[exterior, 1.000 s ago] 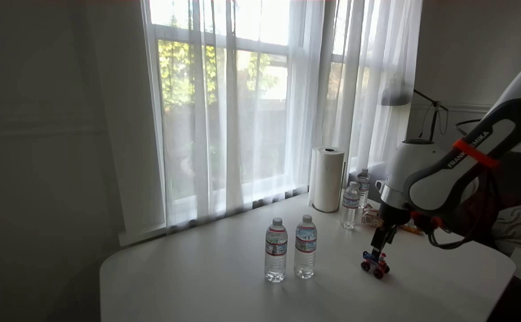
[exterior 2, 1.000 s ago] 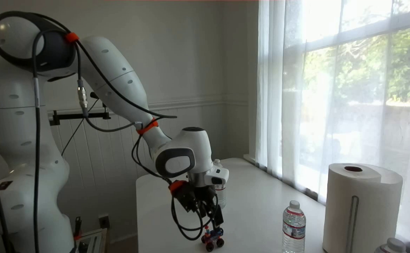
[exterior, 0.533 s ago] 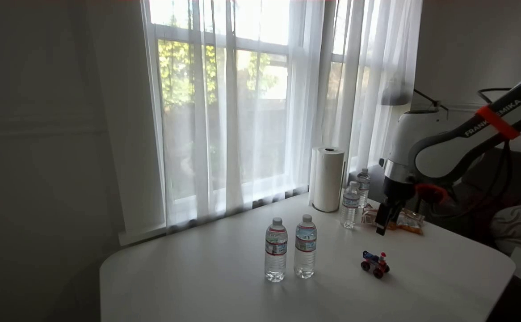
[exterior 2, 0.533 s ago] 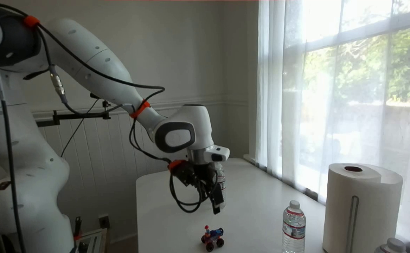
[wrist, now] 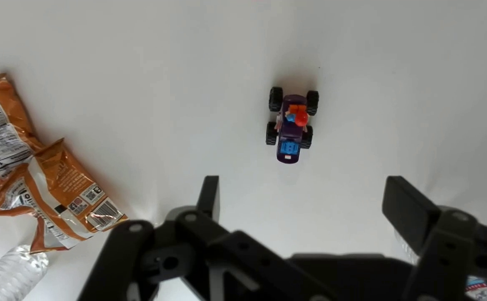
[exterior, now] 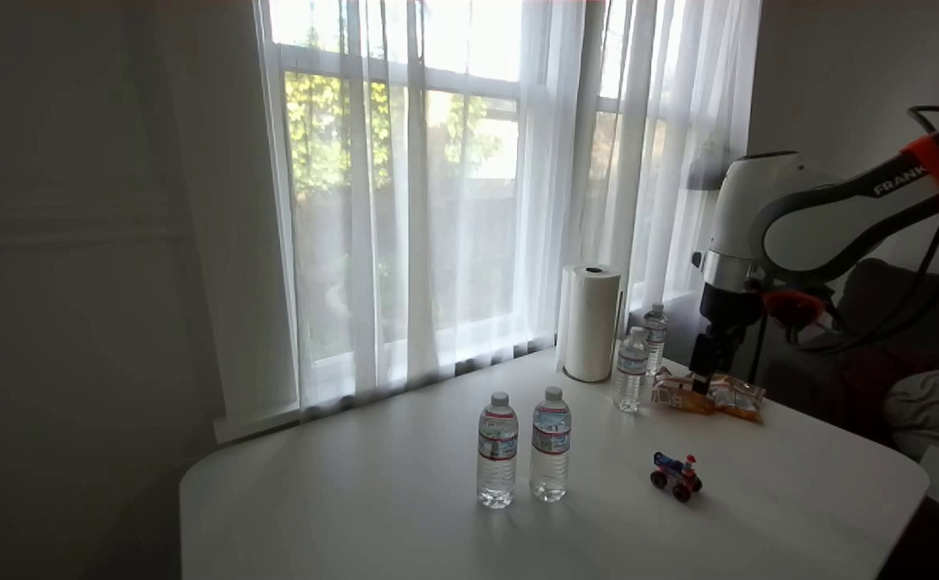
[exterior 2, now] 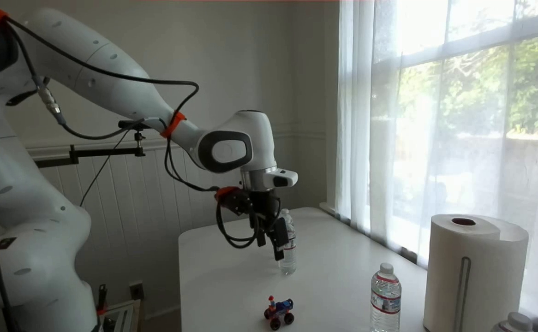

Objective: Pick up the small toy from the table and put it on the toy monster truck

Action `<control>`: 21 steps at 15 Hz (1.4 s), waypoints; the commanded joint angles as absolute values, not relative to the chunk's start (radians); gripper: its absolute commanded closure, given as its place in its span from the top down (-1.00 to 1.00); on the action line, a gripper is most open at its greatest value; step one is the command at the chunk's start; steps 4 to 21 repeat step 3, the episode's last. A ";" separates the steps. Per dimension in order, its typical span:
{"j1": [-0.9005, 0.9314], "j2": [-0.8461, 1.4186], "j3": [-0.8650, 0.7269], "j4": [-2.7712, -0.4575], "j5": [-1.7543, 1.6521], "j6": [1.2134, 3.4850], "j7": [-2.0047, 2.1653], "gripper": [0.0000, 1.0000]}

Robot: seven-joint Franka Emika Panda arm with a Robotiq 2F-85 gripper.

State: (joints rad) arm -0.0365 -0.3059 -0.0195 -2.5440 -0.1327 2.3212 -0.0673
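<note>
end effector [wrist: 303, 194]: wide | small toy [wrist: 301, 118]: on monster truck [wrist: 290, 133], face indistinct | wrist view: bottle [wrist: 13, 274] cut off

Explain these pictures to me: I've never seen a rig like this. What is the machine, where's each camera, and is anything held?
The machine is a white robot arm ending in a black pincer. Two views come from cameras outside the robot; the third comes from its wrist. On the white table stand four water bottles and a paper towel roll; two orange packets lie there too. A toy monster truck has a small red-topped toy on it. Nothing is held: the pincer is open above the table.
</note>
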 commanded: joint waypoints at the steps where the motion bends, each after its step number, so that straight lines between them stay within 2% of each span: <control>1: -0.035 -0.309 -0.021 -2.542 -0.133 2.315 -0.067 1.00; 21: -0.035 -0.310 -0.021 -2.541 -0.133 2.312 -0.067 1.00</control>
